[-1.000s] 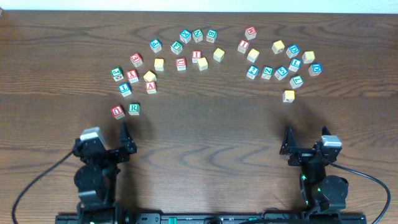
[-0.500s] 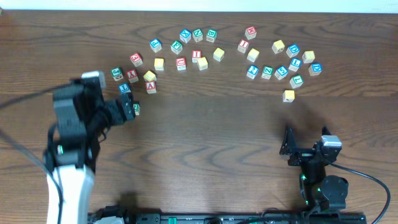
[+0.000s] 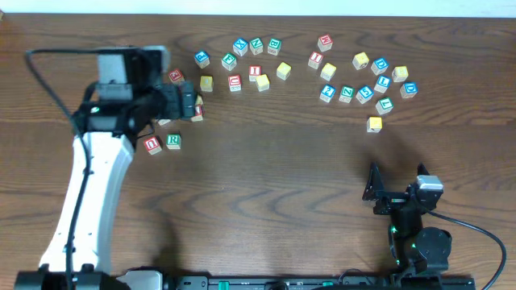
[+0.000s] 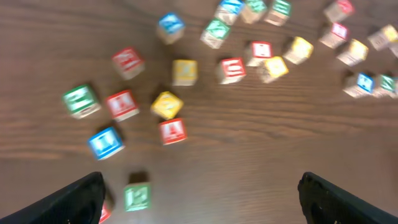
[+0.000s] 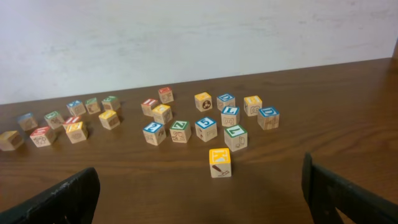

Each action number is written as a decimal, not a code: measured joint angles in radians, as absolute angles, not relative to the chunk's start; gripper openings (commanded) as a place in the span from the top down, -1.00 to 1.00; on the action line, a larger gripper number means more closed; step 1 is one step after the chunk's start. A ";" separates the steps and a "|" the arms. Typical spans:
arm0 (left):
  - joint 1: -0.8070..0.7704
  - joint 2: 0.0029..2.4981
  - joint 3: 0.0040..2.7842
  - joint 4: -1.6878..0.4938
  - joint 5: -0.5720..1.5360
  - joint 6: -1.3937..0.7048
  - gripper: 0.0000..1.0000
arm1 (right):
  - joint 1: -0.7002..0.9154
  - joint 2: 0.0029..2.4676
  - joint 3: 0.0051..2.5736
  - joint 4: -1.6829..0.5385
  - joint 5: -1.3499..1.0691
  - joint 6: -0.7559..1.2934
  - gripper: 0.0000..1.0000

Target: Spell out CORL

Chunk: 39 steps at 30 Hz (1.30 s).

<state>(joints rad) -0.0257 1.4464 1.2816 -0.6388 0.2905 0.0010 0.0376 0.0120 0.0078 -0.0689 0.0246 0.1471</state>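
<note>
Right, left gripper (image 4: 199, 186) first: jaws spread wide, its fingers (image 4: 78, 198) just poking in at the bottom corners of the wrist view, the green R block showing btwn them on the table (image 4: 249, 155) below. From overhead it hangs over the left bunch of blocks, just beyond the green R block (image 3: 173, 141) and a touch to that block's right, w/ the left arm (image 3: 87, 181) running up past the R block's left side. Wrist pic is blurred, so most letters there can't be read.

R block lies flat on the wood, apart from the left gripper. Red block (image 3: 152, 145) sits just beside it on its left, small gap btwn the two. Beyond the R block, away from the robot: a red A block (image 4: 172, 130), a yellow block (image 4: 166, 104) turned diamond-wise next to that, a blue block (image 4: 106, 142) off to the left, then more red, green and yellow ones further out. Can't tell which of them carry C or O.

Well to the R block's right is a second bunch. A blue L block (image 5: 231, 116) sits in it, w/ a green block (image 5: 236, 137) just in front and a lone yellow block (image 5: 220, 163) nearest the robot. Right gripper (image 5: 199, 186) is far right of the R block and closer to the robot's base, well above the table, jaws wide apart, empty.
</note>
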 measured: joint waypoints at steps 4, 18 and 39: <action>-0.086 1.476 1.299 -0.622 0.293 0.006 -0.96 | 0.038 0.012 0.008 -0.067 0.023 0.147 -0.98; -0.121 1.494 1.299 -0.617 0.294 0.008 -0.96 | 0.038 0.032 0.012 0.117 -0.203 0.205 -0.99; -0.121 1.495 1.299 -0.678 0.294 0.009 -0.96 | 0.037 1.236 1.063 -0.448 -0.447 0.048 -0.99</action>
<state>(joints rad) -0.1207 1.4948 1.2995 -0.6777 0.2935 0.0086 0.0372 1.2362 1.0630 -0.4477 -0.4469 0.0479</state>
